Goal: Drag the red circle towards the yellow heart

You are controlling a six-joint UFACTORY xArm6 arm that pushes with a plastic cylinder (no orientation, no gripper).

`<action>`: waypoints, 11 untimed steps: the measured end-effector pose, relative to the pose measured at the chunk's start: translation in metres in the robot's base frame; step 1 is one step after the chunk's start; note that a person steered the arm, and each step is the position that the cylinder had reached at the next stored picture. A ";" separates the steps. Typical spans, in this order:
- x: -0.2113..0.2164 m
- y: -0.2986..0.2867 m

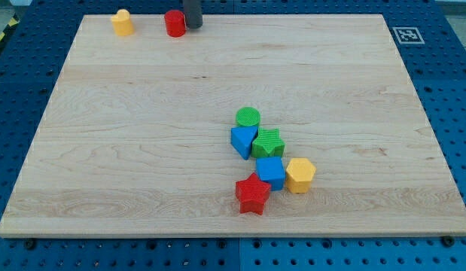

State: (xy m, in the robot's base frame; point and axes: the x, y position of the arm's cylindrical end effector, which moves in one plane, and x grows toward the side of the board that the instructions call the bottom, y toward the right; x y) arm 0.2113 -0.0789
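The red circle (pixel 175 22) stands near the board's top edge, left of centre. The yellow heart (pixel 123 22) stands further to the view's left along the same edge, a short gap apart from it. My tip (pixel 193 26) is the lower end of a dark rod coming down from the view's top. It sits right beside the red circle on its right side, touching it or nearly so.
A cluster lies right of the board's centre: green circle (pixel 248 117), blue triangle (pixel 242 141), green star (pixel 269 143), blue cube (pixel 271 172), yellow hexagon (pixel 300 175), red star (pixel 252 195). The wooden board (pixel 142 135) rests on a blue pegboard; a marker tag (pixel 406 35) sits at top right.
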 end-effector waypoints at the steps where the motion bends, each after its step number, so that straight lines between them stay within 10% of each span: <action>1: 0.000 0.000; 8: 0.000 -0.065; 11: 0.011 -0.009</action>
